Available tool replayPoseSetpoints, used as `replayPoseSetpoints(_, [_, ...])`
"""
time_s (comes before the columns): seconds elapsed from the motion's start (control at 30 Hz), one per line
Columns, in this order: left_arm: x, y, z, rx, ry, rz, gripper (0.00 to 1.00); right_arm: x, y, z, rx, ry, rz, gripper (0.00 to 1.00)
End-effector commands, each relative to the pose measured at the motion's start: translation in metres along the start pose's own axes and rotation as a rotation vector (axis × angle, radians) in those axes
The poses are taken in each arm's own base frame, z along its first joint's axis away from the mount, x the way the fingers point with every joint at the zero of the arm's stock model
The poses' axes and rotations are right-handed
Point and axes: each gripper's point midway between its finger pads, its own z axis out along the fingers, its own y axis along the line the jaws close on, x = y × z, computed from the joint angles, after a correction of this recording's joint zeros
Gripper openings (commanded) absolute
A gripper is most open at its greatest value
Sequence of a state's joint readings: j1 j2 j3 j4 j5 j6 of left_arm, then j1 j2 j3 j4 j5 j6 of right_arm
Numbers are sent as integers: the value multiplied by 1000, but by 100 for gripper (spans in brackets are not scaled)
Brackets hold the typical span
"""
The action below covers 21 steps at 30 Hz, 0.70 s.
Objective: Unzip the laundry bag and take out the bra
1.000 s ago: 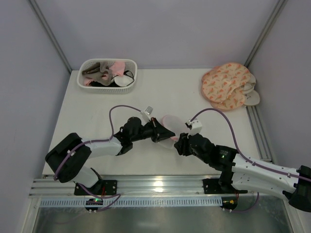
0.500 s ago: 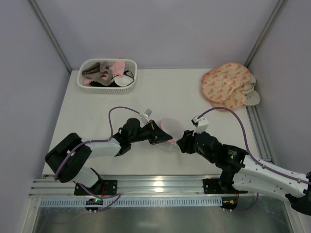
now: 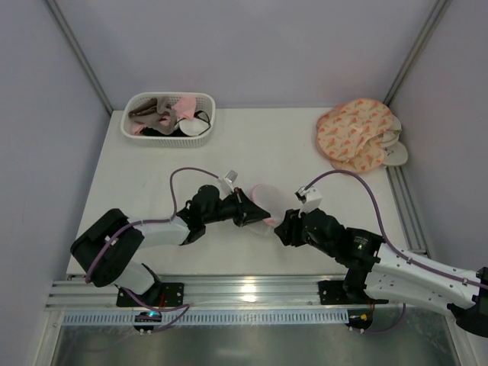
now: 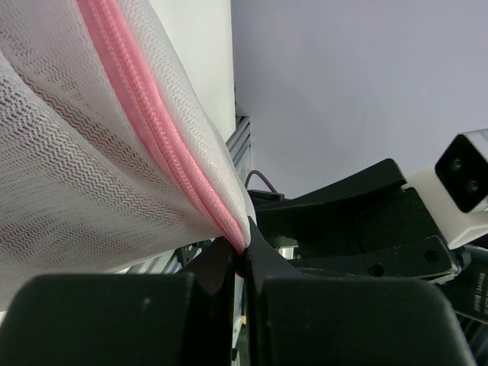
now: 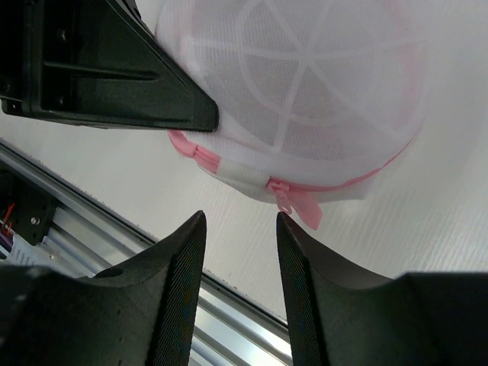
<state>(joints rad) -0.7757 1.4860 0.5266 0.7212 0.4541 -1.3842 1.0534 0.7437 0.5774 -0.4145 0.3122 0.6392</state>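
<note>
The laundry bag (image 3: 266, 198), a small round white mesh pouch with a pink zipper rim, sits mid-table between both grippers. My left gripper (image 3: 257, 213) is shut on its pink zipper rim (image 4: 191, 175), with the mesh (image 4: 76, 168) extending out from the fingertips. My right gripper (image 3: 280, 226) is open and empty just in front of the bag. In the right wrist view the bag (image 5: 320, 84) fills the top, and its pink zipper pull (image 5: 303, 207) hangs just above the right fingertip (image 5: 286, 229). The zipper looks closed. No bra can be made out through the mesh.
A white basket (image 3: 204, 122) of garments stands at the back left. A peach orange-patterned fabric piece (image 3: 354, 133) lies at the back right. An aluminium rail (image 3: 244, 290) runs along the near table edge.
My left gripper has barely moved the bag. My right gripper has shifted a little and stays open beside the bag's zipper pull.
</note>
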Motion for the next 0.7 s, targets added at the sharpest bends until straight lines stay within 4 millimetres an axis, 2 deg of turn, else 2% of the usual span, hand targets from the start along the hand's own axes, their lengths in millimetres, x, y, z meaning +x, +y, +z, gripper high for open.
replayPoseSetpoints(0.0, [-11,-30,-1,94,-32,33,0,8,5,1,-38,14,46,45])
replayPoseSetpoints(0.17, [-11,-34,-1,109,-29,32,0,19,-6,3,5,44,49,45])
replayPoseSetpoints(0.43, [-8,-33,-3,111,-18,27,0,-1,-10,4,41,-42,36,45])
replayPoseSetpoints(0.67, [-7,-35,-6,121,-19,24,0,-4,-4,17,42,-53,30,44])
